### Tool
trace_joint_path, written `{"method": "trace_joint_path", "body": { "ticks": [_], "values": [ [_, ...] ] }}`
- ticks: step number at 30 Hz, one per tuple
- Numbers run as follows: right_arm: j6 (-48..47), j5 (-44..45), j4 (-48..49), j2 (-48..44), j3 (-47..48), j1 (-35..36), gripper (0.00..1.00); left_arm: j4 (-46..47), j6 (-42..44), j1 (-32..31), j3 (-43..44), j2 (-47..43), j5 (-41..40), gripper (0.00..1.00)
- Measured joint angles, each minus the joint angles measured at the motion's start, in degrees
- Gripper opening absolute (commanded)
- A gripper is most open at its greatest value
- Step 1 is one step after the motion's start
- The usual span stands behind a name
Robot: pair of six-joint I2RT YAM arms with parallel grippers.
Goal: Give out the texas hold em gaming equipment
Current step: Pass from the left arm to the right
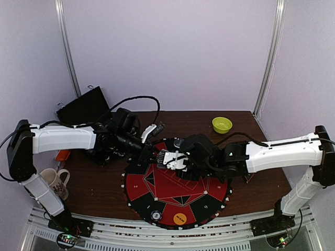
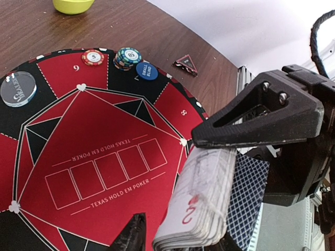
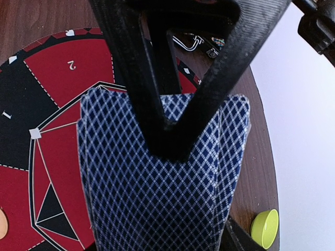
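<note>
The right gripper (image 1: 175, 159) clamps a deck of playing cards (image 3: 157, 198) at mid-frame in the overhead view, above the round poker mat (image 2: 104, 120). The left gripper (image 2: 167, 185) brackets the same deck at the lower right of its own view; whether its pads press on it cannot be told. The cards look thin, glossy and slippery and bow under the squeeze, so pinch across the flat faces or the deck will likely splay. Rigid striped chips (image 2: 127, 56) and a blue Small Blind button (image 2: 146, 70) sit upper centre on the printed mat.
</note>
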Motion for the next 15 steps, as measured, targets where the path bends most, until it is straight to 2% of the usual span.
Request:
{"method": "trace_joint_path", "body": {
  "ticks": [2, 4, 7, 15],
  "values": [
    [0.0, 0.09, 0.02, 0.0, 0.0, 0.0, 0.5, -0.42, 0.33, 0.07, 0.0, -0.42, -0.31, 0.42],
    [0.0, 0.09, 0.09, 0.0, 0.0, 0.0, 0.49, -0.46, 0.5, 0.15, 0.0, -0.74, -0.24, 0.5],
    [0.0, 0.09, 0.22, 0.0, 0.0, -0.07, 0.49, -0.46, 0.57, 0.28, 0.0, -0.76, 0.17, 0.56],
    [0.0, 0.11, 0.87, 0.0, -0.02, -0.24, 0.48, -2.03, -0.17, 1.73, 1.86, -1.07, 0.72, 0.63]
  ]
}}
